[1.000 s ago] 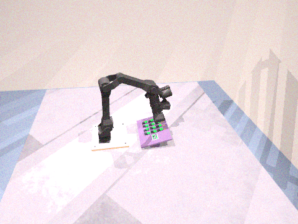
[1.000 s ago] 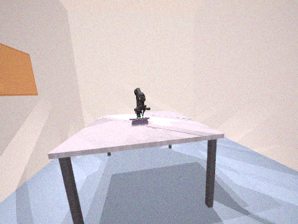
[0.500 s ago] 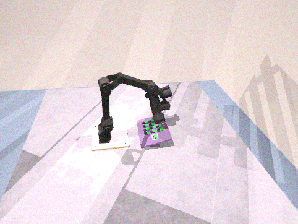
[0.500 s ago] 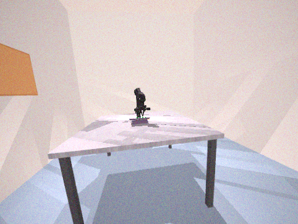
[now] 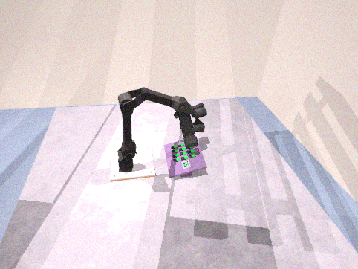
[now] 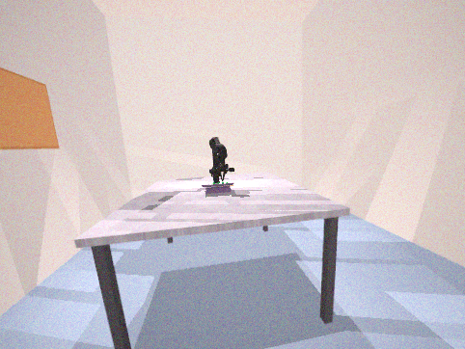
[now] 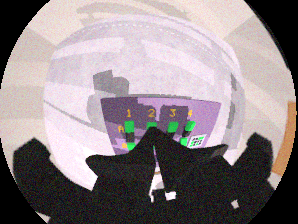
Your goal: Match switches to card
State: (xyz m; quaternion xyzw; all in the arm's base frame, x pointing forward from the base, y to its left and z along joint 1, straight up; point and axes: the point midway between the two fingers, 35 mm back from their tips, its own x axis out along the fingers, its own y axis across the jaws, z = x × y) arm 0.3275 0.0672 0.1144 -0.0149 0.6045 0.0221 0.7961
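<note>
The purple panel [image 5: 197, 169] [image 6: 218, 190] [image 7: 112, 112] carries a grid of green and dark grey switches. In the wrist view, row A shows green halves at switch 1 [image 7: 129, 127], switch 2 [image 7: 151, 124], switch 3 [image 7: 173, 127] and switch 4 [image 7: 190, 126]. The small card [image 5: 186, 163] [image 7: 197, 141] lies on the panel beside the grid; its squares are too small to read surely. My gripper [image 5: 191, 144] [image 7: 152, 129] is shut and empty, low over the panel, with its tips just below switch 2 in the wrist view. Contact is unclear. The fingers hide most nearer switches.
The arm's white base plate [image 5: 142, 173] stands beside the panel on the pale table [image 5: 208, 193] [image 6: 232, 221]. The arm arches over from the base to the panel. Shadows of the arm fall across the panel and table.
</note>
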